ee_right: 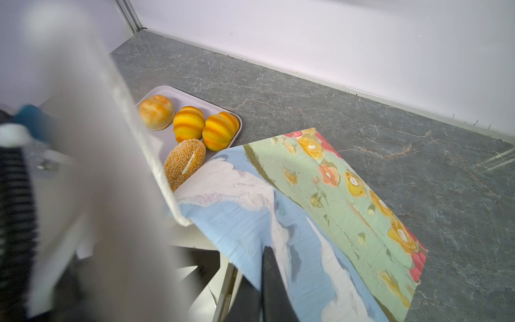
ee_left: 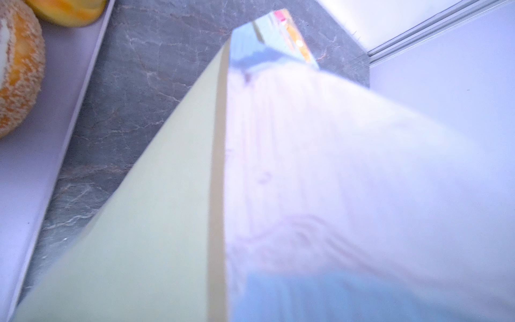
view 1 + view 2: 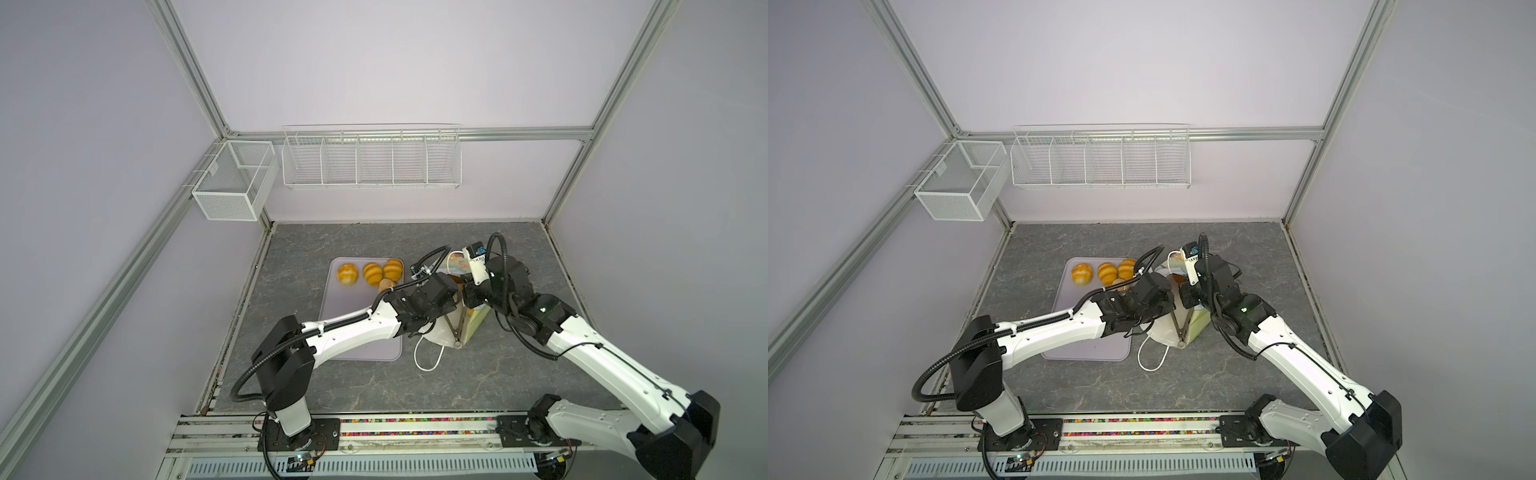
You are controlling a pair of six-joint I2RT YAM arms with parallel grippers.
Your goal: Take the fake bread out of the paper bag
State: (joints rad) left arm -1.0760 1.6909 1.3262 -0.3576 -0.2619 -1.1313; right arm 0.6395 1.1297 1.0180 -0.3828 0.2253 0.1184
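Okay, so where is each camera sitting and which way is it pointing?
Both top views: high over the robot's base rail, looking down at the grey marbled tabletop, flat grey tray and pale green paper gift bag; left arm and right arm both show.
Left wrist: close along the bag's outside, facing the tabletop; no robot part shows.
Right wrist: above the bag's printed face, facing the tray's glossy toy breads; black fingers show.
Shared: both wrist views catch the speckled oval bread.
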